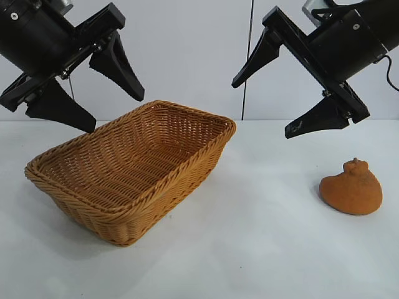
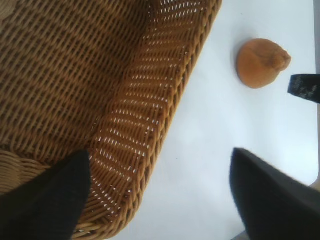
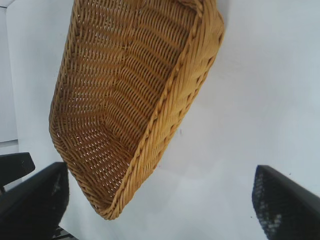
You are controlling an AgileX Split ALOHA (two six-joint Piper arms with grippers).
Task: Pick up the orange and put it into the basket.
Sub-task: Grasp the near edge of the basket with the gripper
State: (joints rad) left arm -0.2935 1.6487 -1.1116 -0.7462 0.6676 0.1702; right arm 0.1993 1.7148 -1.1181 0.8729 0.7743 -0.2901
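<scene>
The orange (image 1: 351,187), dull and lumpy with a small knob on top, lies on the white table at the right, well apart from the basket (image 1: 156,199). The woven basket stands empty at centre left. My left gripper (image 1: 118,112) hangs open in the air above the basket's left end. My right gripper (image 1: 262,109) hangs open high between basket and orange, with nothing in it. The left wrist view shows the basket's rim (image 2: 175,95), the orange (image 2: 261,62) beyond it, and the open left gripper (image 2: 160,151). The right wrist view shows the basket (image 3: 165,107) and the open right gripper (image 3: 160,167); the orange is out of that view.
The white table (image 1: 249,249) runs wide in front of the basket and orange. A pale wall stands behind. A tip of the right gripper's finger (image 2: 304,86) shows near the orange in the left wrist view.
</scene>
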